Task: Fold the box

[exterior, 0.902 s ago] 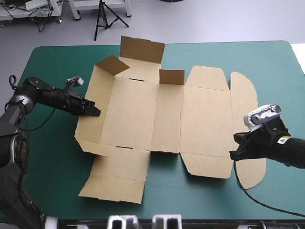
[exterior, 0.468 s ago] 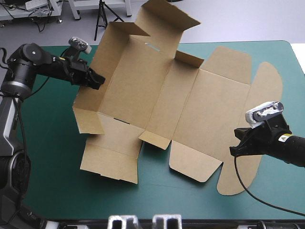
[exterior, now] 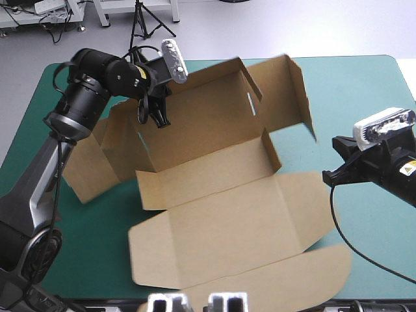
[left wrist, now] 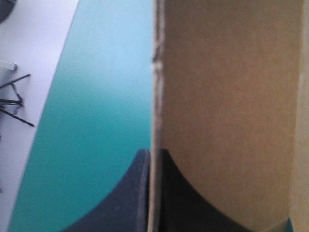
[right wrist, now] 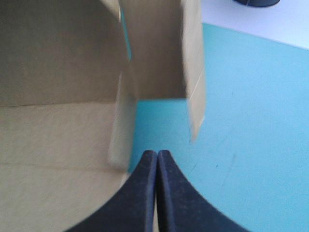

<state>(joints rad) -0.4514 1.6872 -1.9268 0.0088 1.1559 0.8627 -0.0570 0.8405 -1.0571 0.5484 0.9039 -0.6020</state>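
Note:
The brown box (exterior: pixel 214 162) is part raised: one long wall and its end flaps stand up at the far middle, and the lid panels lie flat toward the table's near edge. My left gripper (exterior: pixel 155 116) is lifted over the far left and shut on the box's upper wall edge. In the left wrist view the board edge (left wrist: pixel 155 96) runs straight between the black fingers (left wrist: pixel 130 193). My right gripper (exterior: pixel 327 175) hovers at the right, just beside the lid panel's corner. Its fingers meet in a point (right wrist: pixel 157 153) with no board between them, and the box (right wrist: pixel 58 121) lies ahead and to one side.
Bare teal-green cover (exterior: pixel 364 97) shows at the far right corner and along the left side (exterior: pixel 39 169). The lid's rounded flap (exterior: pixel 279 283) reaches almost to the table's near edge.
My left gripper rose and swung toward the far middle, pulling the box's wall upright and turning the whole sheet. The lid slid away from my right gripper, which shifted slightly farther back.

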